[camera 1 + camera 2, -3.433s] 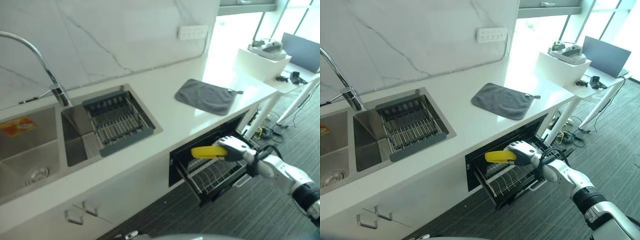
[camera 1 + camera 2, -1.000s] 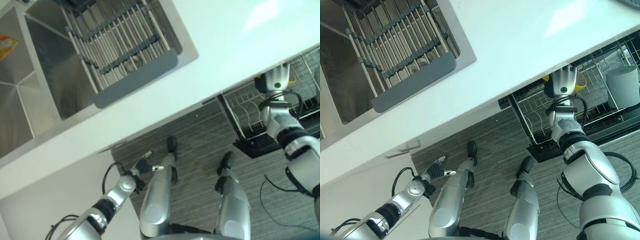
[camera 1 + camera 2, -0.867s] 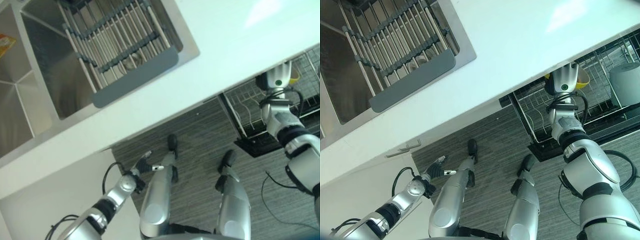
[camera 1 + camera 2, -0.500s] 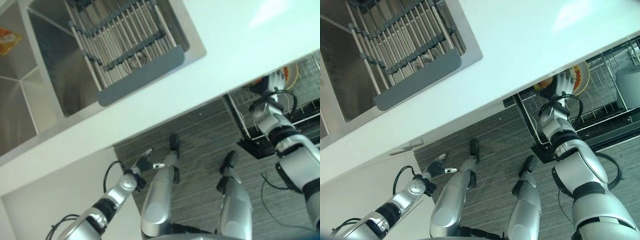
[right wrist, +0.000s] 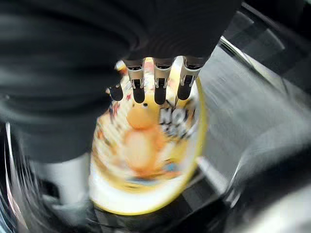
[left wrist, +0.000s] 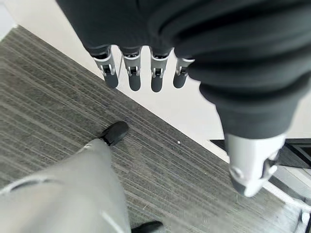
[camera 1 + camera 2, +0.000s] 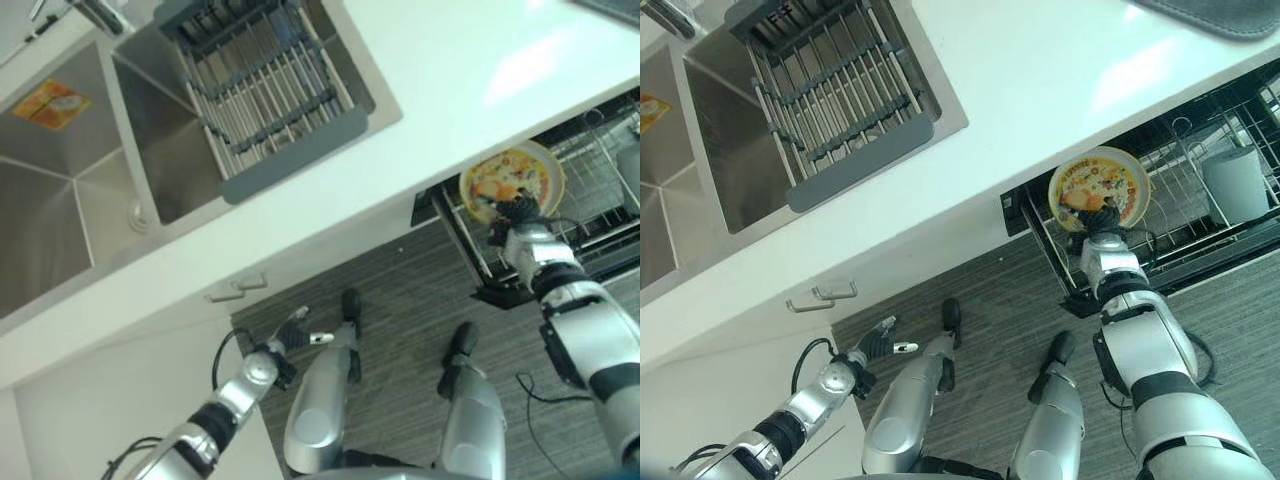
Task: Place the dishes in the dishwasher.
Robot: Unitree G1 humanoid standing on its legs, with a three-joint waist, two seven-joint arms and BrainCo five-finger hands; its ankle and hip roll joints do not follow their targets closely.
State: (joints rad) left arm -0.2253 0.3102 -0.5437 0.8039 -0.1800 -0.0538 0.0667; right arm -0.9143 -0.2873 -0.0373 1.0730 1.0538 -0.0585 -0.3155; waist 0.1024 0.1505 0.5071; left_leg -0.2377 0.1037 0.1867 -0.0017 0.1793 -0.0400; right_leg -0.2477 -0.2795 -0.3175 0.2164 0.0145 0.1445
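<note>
A yellow-rimmed plate (image 7: 1102, 180) with a cartoon print is nearly flat over the front left of the pulled-out dishwasher rack (image 7: 1185, 150), its face turned up toward me. My right hand (image 7: 516, 215) is open at the plate's lower edge, fingers (image 5: 155, 82) across its printed face (image 5: 146, 160), thumb behind. My left hand (image 7: 290, 335) hangs low beside the cabinet front, fingers (image 6: 131, 73) straight and empty.
A grey cup (image 7: 1235, 185) sits in the rack to the right of the plate. The white counter (image 7: 450, 90) overhangs the rack. A sink with a grey drying rack (image 7: 260, 90) lies to the left, and a grey cloth (image 7: 1220, 15) on the counter's far right.
The camera has tilted. The plate has swung from edge-on to face-up, and my right hand has come down toward the rack's front with it. The left hand keeps its place.
</note>
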